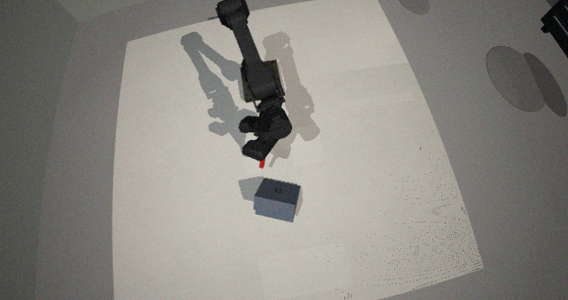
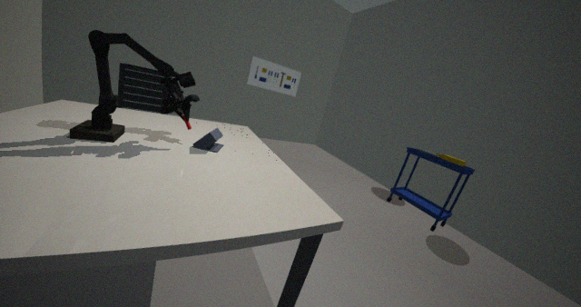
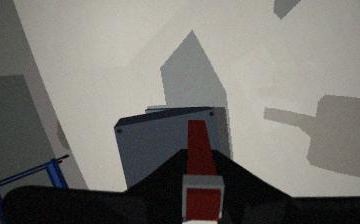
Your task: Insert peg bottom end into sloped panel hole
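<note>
The red peg (image 1: 262,163) (image 2: 188,124) (image 3: 199,145) is in my gripper (image 1: 262,159) (image 2: 186,117) (image 3: 198,157), which is shut on it. The peg is off the table, and its free end sticks out past the fingertips, tilted in the exterior view. The blue-grey sloped panel (image 1: 289,195) (image 2: 207,140) (image 3: 148,150) stands just beyond the peg, and a gap shows between them in the top and exterior views. A small dark hole mark (image 1: 278,190) shows on its darker face. In the wrist view the peg and fingers cover part of the panel, and I cannot see the hole there.
The pale table (image 1: 191,238) (image 2: 150,198) carries the arm's base and the panel. Shadows of the arm and panel fall on it. A blue cart (image 2: 422,203) (image 3: 56,172) stands on the floor beyond the table. A dark slatted object (image 2: 141,86) is behind the arm.
</note>
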Robot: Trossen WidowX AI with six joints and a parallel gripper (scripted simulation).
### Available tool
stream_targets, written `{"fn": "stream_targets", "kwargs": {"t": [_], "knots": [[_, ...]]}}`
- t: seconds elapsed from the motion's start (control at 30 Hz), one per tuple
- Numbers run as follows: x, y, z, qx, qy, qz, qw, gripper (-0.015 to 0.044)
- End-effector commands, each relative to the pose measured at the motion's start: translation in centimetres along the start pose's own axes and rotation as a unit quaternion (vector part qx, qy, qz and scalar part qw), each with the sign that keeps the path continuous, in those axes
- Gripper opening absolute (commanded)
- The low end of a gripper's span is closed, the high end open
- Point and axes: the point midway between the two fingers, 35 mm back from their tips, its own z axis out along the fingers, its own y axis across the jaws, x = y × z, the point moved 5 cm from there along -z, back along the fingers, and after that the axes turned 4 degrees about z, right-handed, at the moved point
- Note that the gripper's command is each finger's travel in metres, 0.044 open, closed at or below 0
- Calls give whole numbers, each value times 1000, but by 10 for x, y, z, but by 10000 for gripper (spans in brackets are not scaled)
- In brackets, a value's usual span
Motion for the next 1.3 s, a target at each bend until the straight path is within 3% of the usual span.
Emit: {"fn": "stream_targets", "kwargs": {"t": [0.0, 1.27], "knots": [[3, -3, -1, -8, 2, -9, 1000, 0], [35, -22, -14, -83, 51, -61, 993, 0]]}}
